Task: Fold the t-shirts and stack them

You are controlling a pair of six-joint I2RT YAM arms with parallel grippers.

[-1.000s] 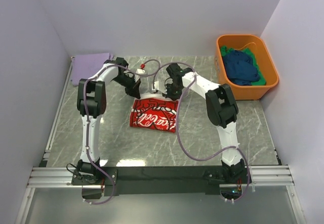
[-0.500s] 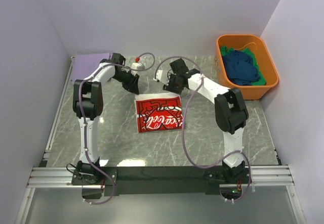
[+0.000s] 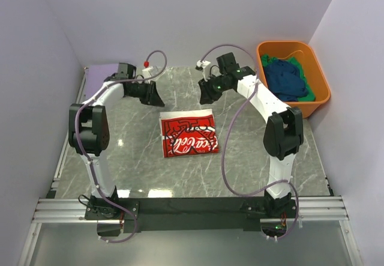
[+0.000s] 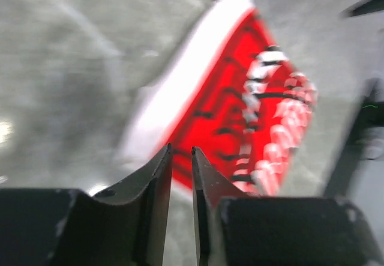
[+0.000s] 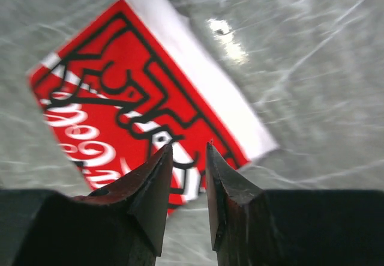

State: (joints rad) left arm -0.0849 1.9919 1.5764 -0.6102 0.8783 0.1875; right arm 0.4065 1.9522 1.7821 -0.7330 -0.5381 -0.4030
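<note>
The white t-shirt with the red script panel (image 3: pixel 188 133) lies folded in a small rectangle at the middle of the table, red side up. It also fills the left wrist view (image 4: pixel 240 104) and the right wrist view (image 5: pixel 138 98), below both sets of jaws. My left gripper (image 3: pixel 153 96) hovers off its far left corner, jaws a little apart and empty (image 4: pixel 181 151). Off the far right corner hangs my right gripper (image 3: pixel 207 90), open too, with nothing between its fingers (image 5: pixel 189 147). A lavender t-shirt (image 3: pixel 101 75) lies flat at the far left. Dark blue (image 3: pixel 287 78) and green (image 3: pixel 308 95) shirts sit in the tub.
An orange plastic tub (image 3: pixel 321 101) stands at the far right against the wall. White walls close in the table on three sides. Purple cables loop above both arms. Bare marbled tabletop (image 3: pixel 138 164) surrounds the folded shirt.
Both grippers opened and let go of the red-panel shirt, which lay flat in a neat fold. The arms then lifted and shifted slightly toward the far side.
</note>
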